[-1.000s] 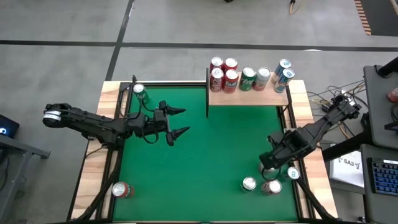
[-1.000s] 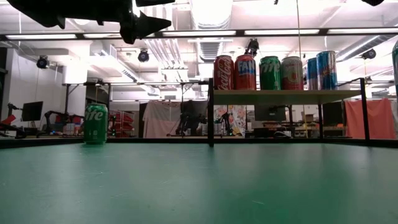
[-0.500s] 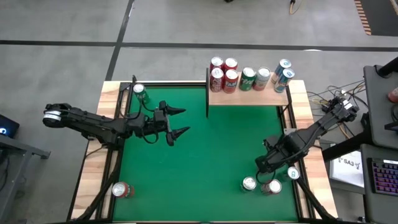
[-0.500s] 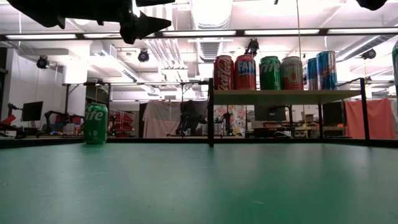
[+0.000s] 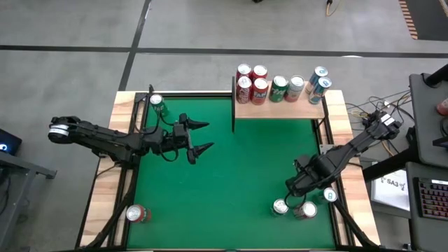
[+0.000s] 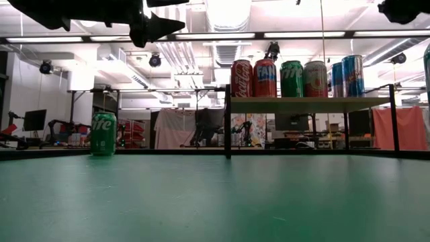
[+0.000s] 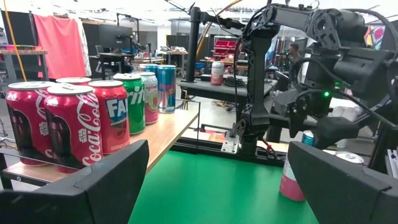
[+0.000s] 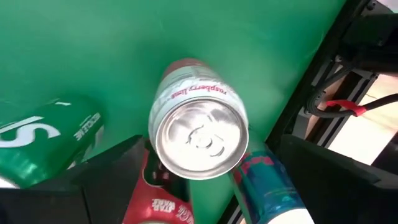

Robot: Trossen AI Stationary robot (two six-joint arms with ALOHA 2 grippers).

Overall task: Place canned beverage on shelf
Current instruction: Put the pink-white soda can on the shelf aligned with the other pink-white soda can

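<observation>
Right gripper: fingers apart, above pink can near table's front right | Neighbours: green can, red can, blue can | Shelf: eight cans | Advice: descend centred, avoid neighbours | Left gripper: apart, idle.

shelf at table's far edge, cans on it | one can far-left corner | one near-left | can cluster near-right
</observation>
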